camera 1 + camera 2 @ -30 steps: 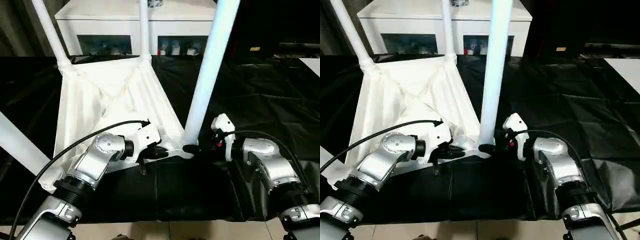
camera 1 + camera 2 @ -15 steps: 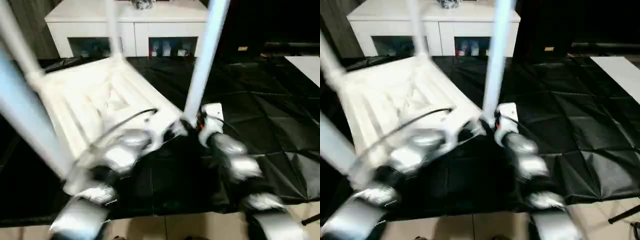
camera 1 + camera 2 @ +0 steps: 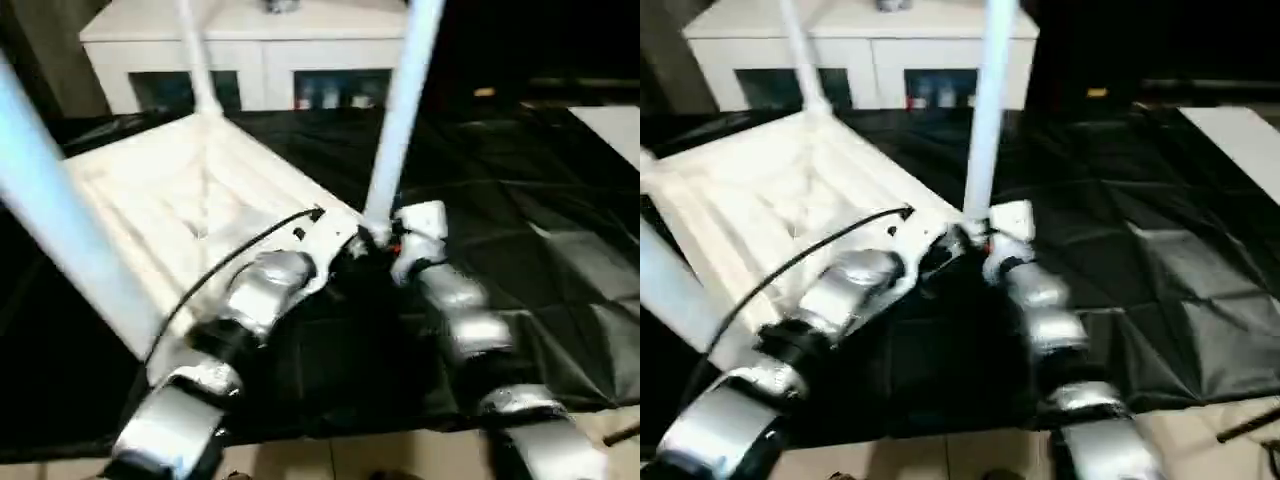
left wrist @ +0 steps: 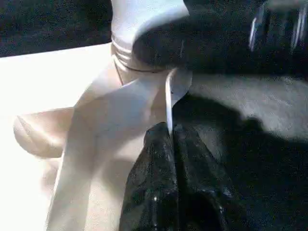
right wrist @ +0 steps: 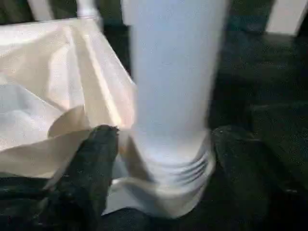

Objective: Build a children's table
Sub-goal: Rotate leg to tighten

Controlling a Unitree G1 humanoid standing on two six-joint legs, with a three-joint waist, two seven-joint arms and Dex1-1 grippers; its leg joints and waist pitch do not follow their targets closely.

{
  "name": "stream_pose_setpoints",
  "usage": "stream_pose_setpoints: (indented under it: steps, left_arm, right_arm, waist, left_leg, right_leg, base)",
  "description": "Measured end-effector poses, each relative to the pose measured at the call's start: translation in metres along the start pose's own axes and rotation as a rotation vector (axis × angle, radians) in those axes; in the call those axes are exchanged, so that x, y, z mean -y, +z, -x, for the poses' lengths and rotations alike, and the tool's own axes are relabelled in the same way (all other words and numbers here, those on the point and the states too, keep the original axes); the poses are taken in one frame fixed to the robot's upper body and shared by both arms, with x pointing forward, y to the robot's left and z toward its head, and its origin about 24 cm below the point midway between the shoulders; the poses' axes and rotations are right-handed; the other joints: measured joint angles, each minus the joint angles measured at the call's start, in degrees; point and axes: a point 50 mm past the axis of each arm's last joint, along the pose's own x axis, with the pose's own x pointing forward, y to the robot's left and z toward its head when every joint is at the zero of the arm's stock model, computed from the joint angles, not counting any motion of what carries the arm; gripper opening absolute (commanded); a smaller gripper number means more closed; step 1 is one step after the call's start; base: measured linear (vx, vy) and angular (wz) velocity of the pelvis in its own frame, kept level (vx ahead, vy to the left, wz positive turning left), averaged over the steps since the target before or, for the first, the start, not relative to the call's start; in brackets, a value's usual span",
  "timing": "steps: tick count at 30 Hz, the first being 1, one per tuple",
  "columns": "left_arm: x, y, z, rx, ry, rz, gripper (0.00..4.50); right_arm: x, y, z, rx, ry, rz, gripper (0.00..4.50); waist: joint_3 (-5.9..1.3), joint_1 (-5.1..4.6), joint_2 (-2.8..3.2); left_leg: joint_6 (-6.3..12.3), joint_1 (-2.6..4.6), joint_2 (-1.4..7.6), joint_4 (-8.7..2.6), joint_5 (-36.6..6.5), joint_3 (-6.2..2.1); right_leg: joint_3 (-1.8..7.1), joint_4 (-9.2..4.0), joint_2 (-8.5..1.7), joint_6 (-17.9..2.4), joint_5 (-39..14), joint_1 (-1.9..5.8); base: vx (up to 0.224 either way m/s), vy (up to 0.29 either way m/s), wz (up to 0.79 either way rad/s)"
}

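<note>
Tabletop lies upside down on black sheet, ribs up, w/ legs standing in its corner sockets. Left gripper is clenched on the thin rim at the near right corner. Right gripper sits at the base of the near right leg — one finger each side of it, whether gripping or loose can't tell. Far leg upright at the far corner. White cabinet behind.

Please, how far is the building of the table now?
Four legs stand in sockets of the upturned tabletop, including the nearest leg. In hand: the left gripper pinches the tabletop's rim, while the right gripper straddles that leg's base.
</note>
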Motion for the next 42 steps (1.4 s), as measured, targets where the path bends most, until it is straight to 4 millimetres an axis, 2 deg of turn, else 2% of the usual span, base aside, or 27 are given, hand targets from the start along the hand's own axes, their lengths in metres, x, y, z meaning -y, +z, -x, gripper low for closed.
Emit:
stream_pose_setpoints:
  steps: [2, 6, 9, 12, 15, 17, 22, 27, 28, 32, 33, 38, 42]
  left_arm:
    - [-0.002, -0.003, 0.006, 0.004, -0.03, -0.012, 0.0]
    - [-0.01, -0.014, 0.024, 0.014, -0.127, -0.046, 0.0]
    - [-0.012, -0.021, 0.035, 0.015, -0.192, -0.062, 0.0]
    - [-0.008, -0.026, 0.049, 0.017, -0.312, -0.066, 0.0]
    - [-0.005, -0.025, 0.054, -0.002, -0.391, -0.082, 0.0]
    - [-0.002, -0.024, 0.055, -0.008, -0.418, -0.096, 0.0]
    - [0.0, -0.024, 0.055, -0.007, -0.43, -0.103, 0.0]
    - [0.0, -0.024, 0.058, -0.01, -0.428, -0.107, 0.0]
    - [0.0, -0.024, 0.058, -0.011, -0.428, -0.106, 0.0]
    - [0.0, -0.024, 0.058, -0.012, -0.428, -0.106, 0.0]
    - [0.0, -0.024, 0.058, -0.012, -0.428, -0.106, 0.0]
    - [0.0, -0.024, 0.058, -0.011, -0.425, -0.104, 0.0]
    - [0.0, -0.025, 0.058, -0.011, -0.425, -0.104, 0.0]
  right_arm:
    - [0.012, 0.004, 0.011, 0.001, 0.073, 0.028, 3.68]
    - [0.041, 0.003, 0.045, -0.085, 0.277, 0.135, 3.68]
    - [0.037, -0.001, 0.054, -0.15, 0.441, 0.151, 3.68]
    - [0.029, -0.006, 0.059, -0.222, 0.588, 0.152, 3.68]
    - [0.026, -0.006, 0.058, -0.236, 0.632, 0.153, 3.68]
    - [0.023, -0.004, 0.053, -0.234, 0.646, 0.159, 3.68]
    - [0.02, -0.002, 0.048, -0.237, 0.662, 0.172, 3.68]
    - [0.02, -0.003, 0.049, -0.249, 0.691, 0.16, 3.68]
    - [0.02, -0.004, 0.05, -0.252, 0.697, 0.157, 3.39]
    - [0.021, -0.007, 0.051, -0.262, 0.694, 0.145, 3.26]
    - [0.021, -0.008, 0.051, -0.262, 0.691, 0.14, 3.0]
    - [0.02, -0.008, 0.05, -0.252, 0.69, 0.13, 2.7]
    - [0.019, -0.009, 0.05, -0.249, 0.688, 0.125, 2.67]
  waist:
    - [-0.01, 0.09, 0.01]
    - [-0.02, 0.02, 0.04]
    - [-0.01, -0.09, 0.03]
    - [0.05, 0.46, -0.07]
    - [0.08, 1.63, -0.11]
    - [0.09, 1.86, -0.11]
    - [0.08, 1.95, -0.13]
    - [0.08, 1.92, -0.13]
    - [0.08, 1.92, -0.13]
    - [0.08, 1.91, -0.13]
    - [0.08, 1.91, -0.13]
    - [0.08, 1.86, -0.13]
    - [0.08, 1.84, -0.13]
  left_leg:
    - [0.0, 0.06, 0.01, -0.07, 0.0, 0.01]
    - [0.0, 0.09, 0.06, -0.09, 0.0, 0.02]
    - [0.0, 0.12, 0.12, -0.12, 0.0, 0.0]
    - [0.0, 0.08, 0.17, -0.14, 0.0, 0.02]
    - [0.0, 0.01, 0.14, -0.09, 0.0, 0.28]
    - [0.0, -0.05, 0.06, 0.02, 0.0, 0.4]
    - [0.03, -0.43, 0.04, 0.29, 0.01, 0.45]
    - [0.04, -0.47, 0.14, 0.29, 0.02, 0.4]
    - [0.04, -0.47, 0.15, 0.29, 0.02, 0.39]
    - [0.05, -0.47, 0.15, 0.31, 0.02, 0.39]
    - [0.05, -0.47, 0.15, 0.31, 0.02, 0.39]
    - [0.05, -0.46, 0.15, 0.33, 0.02, 0.39]
    - [0.05, -0.46, 0.15, 0.36, 0.02, 0.38]
  right_leg:
    - [-0.01, 0.0, 0.01, 0.0, 0.0, 0.05]
    - [0.0, -0.02, 0.05, 0.11, -0.08, 0.07]
    - [-0.03, 0.01, 0.11, 0.12, -0.08, 0.03]
    - [-0.07, 0.02, 0.11, 0.12, -0.09, 0.01]
    - [0.16, -0.01, 0.0, 0.12, -0.11, 0.11]
    - [0.3, -0.02, -0.1, 0.11, -0.11, 0.15]
    - [0.34, -0.05, -0.19, 0.06, -0.14, 0.14]
    - [0.22, 0.01, -0.12, 0.06, -0.18, 0.08]
    - [0.21, 0.01, -0.11, 0.06, -0.18, 0.08]
    - [0.23, 0.02, -0.11, 0.06, -0.19, 0.1]
    - [0.23, 0.02, -0.11, 0.06, -0.18, 0.1]
    - [0.23, 0.06, -0.11, 0.06, -0.18, 0.1]
    - [0.23, 0.07, -0.11, 0.06, -0.18, 0.1]
  base:
    - [0.0, 0.0, 0.0]
    - [0.0, 0.0, 0.0]
    - [0.0, 0.0, 0.0]
    - [0.0, 0.0, 0.0]
    - [0.0, 0.0, 0.0]
    - [0.0, 0.0, 0.0]
    - [0.0, 0.0, 0.0]
    - [0.0, 0.0, 0.0]
    - [0.0, 0.0, 0.0]
    - [0.0, 0.0, 0.0]
    - [0.0, 0.0, 0.0]
    - [0.0, 0.0, 0.0]
    - [0.0, 0.0, 0.0]
